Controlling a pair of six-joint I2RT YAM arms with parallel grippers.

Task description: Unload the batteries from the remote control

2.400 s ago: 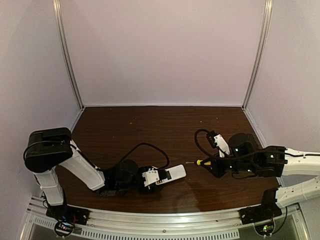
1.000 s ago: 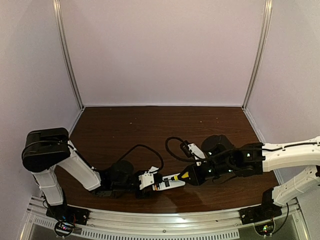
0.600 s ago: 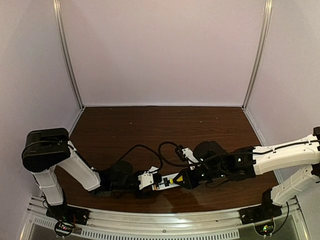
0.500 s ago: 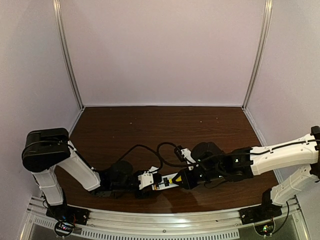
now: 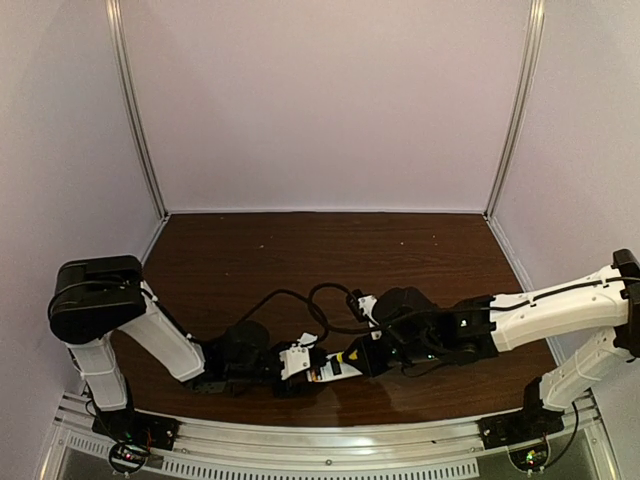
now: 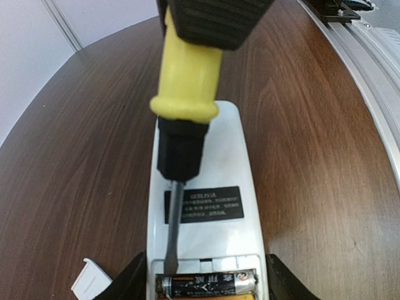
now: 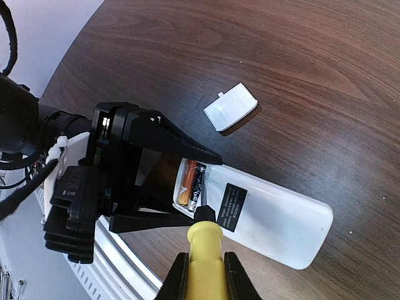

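Note:
The white remote control (image 5: 340,366) lies back up, its battery bay open. My left gripper (image 5: 303,364) is shut on the remote's bay end, a finger on each side. In the right wrist view the dark battery (image 7: 196,182) and the orange-red battery (image 7: 185,181) lie side by side in the bay of the remote (image 7: 275,219). My right gripper (image 7: 204,275) is shut on the yellow-handled screwdriver (image 7: 204,240). In the left wrist view the screwdriver's blade (image 6: 173,228) touches the left end of the dark battery (image 6: 206,284).
The small white square cover piece (image 7: 230,107) lies on the brown table just beyond the remote; it also shows in the left wrist view (image 6: 87,280). The metal rail of the table's near edge (image 5: 330,455) runs close in front of the remote.
My right arm has carried the screwdriver leftward from the table's right side to the remote, and the blade has reached the battery bay. The left gripper has kept hold of the remote.

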